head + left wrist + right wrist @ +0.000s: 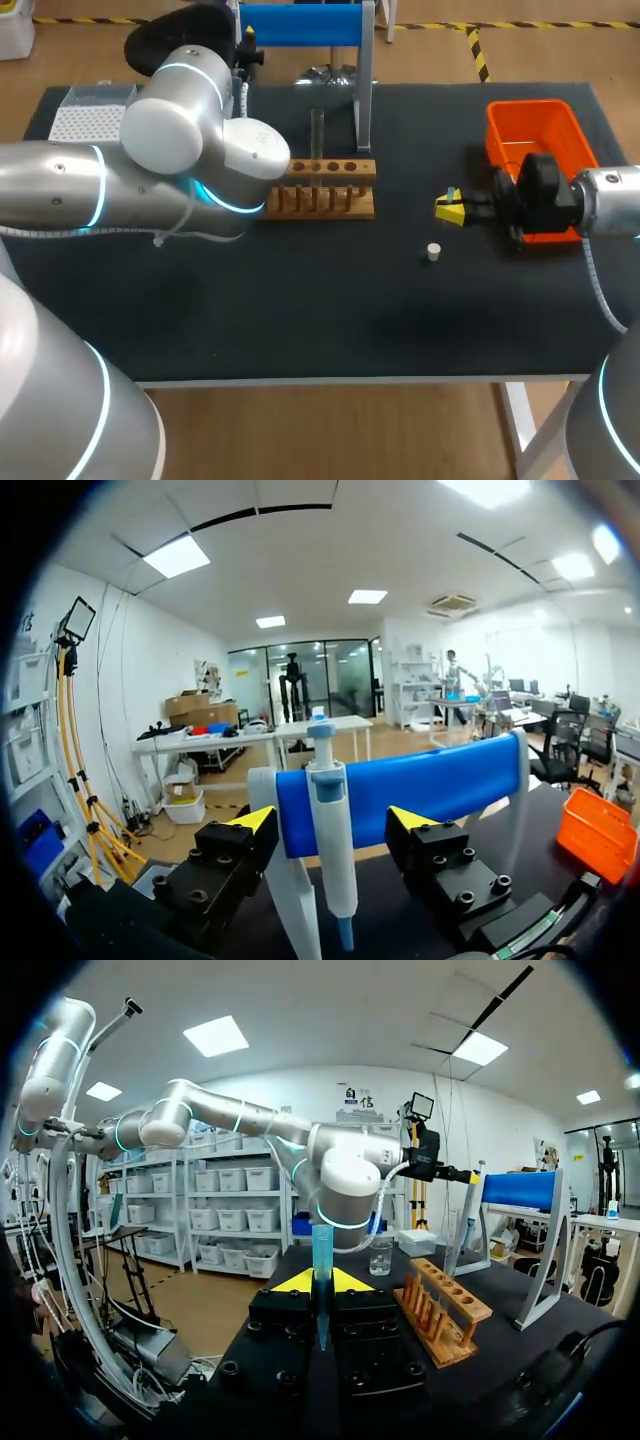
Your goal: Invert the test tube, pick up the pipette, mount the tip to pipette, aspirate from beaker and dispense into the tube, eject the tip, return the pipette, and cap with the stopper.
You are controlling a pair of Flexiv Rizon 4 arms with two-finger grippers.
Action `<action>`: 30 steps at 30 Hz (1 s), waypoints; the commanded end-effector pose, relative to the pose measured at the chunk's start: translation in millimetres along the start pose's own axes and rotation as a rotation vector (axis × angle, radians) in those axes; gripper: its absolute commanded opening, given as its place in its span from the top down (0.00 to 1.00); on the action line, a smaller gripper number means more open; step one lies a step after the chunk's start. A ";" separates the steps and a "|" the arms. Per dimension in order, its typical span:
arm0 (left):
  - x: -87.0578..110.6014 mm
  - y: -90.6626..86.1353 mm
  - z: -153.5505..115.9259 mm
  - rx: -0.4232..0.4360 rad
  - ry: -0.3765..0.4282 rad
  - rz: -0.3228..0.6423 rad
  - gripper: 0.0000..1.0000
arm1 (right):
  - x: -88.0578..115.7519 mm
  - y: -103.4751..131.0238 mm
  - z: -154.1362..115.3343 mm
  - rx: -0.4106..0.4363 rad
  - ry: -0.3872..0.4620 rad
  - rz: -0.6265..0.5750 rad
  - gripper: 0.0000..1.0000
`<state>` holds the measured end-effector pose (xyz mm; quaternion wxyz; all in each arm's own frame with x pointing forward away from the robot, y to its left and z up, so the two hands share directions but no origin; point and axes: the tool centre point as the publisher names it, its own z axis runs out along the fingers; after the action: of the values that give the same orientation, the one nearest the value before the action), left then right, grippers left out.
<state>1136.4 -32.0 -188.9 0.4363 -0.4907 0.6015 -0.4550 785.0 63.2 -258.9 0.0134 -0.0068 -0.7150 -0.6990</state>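
Note:
In the left wrist view a white and blue pipette (331,830) hangs on the blue stand (430,785). My left gripper (332,825) is open around it, one finger on each side with a gap. My right gripper (451,209) hovers over the table right of the wooden rack (322,186). It is shut on a blue pipette tip (320,1260) that stands upright between its yellow fingertips (290,1282). A clear test tube (317,130) stands upright in the rack. The white stopper (433,252) lies on the mat in front of the right gripper. The beaker (380,1257) stands left of the rack.
An orange bin (533,132) sits at the back right, just behind my right wrist. A white tip box (88,118) is at the back left corner. My left arm (190,140) covers much of the left table. The stand's legs (362,100) rise behind the rack.

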 end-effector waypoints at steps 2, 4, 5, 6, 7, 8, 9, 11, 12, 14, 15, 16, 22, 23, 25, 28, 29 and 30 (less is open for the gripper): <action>-0.7 5.4 12.5 0.022 0.003 -0.004 0.33 | 0.9 0.4 -0.5 0.001 -0.001 -0.001 1.00; -0.5 5.7 15.8 0.024 0.004 -0.004 0.38 | 0.9 0.4 -0.5 0.001 -0.001 -0.001 1.00; -0.6 5.9 17.0 0.025 0.004 -0.004 0.38 | 0.9 0.4 -0.5 0.001 -0.001 -0.001 1.00; -0.8 6.2 18.7 0.026 0.005 -0.005 0.36 | 0.9 0.4 -0.5 0.001 -0.001 -0.001 1.00; -1.0 6.5 19.9 0.026 0.004 -0.005 0.38 | 0.9 0.4 -0.5 0.001 -0.001 -0.001 1.00; -1.2 6.7 20.8 0.030 0.004 -0.007 0.39 | 0.9 0.4 -0.5 0.001 -0.001 -0.001 1.00; -1.5 6.8 21.8 0.031 0.003 -0.007 0.39 | 0.9 0.4 -0.5 0.001 -0.001 -0.001 1.00; -2.0 7.0 23.7 0.038 0.003 -0.010 0.40 | 0.9 0.4 -0.5 0.001 -0.001 -0.001 1.00; -2.3 7.0 24.8 0.039 0.003 -0.011 0.41 | 0.9 0.4 -0.5 0.001 -0.001 -0.001 1.00; -2.3 6.9 26.8 0.045 0.003 -0.013 0.43 | 0.9 0.4 -0.5 0.001 -0.001 -0.001 1.00; -2.2 6.8 28.1 0.046 0.003 -0.013 0.46 | 0.9 0.4 -0.5 0.001 -0.001 -0.001 1.00; -2.0 6.8 29.0 0.047 0.003 -0.015 0.47 | 0.9 0.4 -0.5 0.001 -0.001 -0.001 1.00; -1.7 6.1 33.7 0.059 -0.005 -0.022 0.51 | 0.9 0.4 -0.5 0.001 -0.001 -0.001 1.00; -1.6 6.0 34.4 0.061 -0.006 -0.024 0.52 | 0.9 0.4 -0.5 0.001 -0.001 -0.001 1.00; -1.2 5.7 35.7 0.066 -0.008 -0.026 0.52 | 0.9 0.4 -0.5 0.001 -0.001 -0.001 1.00; -0.8 5.7 37.4 0.069 -0.011 -0.029 0.53 | 0.9 0.4 -0.5 0.001 -0.001 -0.001 1.00; -0.7 5.7 38.0 0.068 -0.012 -0.029 0.53 | 0.9 0.4 -0.5 0.001 -0.001 -0.001 1.00; -0.7 5.8 38.5 0.068 -0.012 -0.030 0.53 | 0.9 0.4 -0.5 0.001 -0.001 -0.001 1.00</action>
<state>1167.6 -31.3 -198.1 0.4454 -0.4871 0.5799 -0.4775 785.0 63.2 -258.9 0.0134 -0.0068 -0.7150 -0.6990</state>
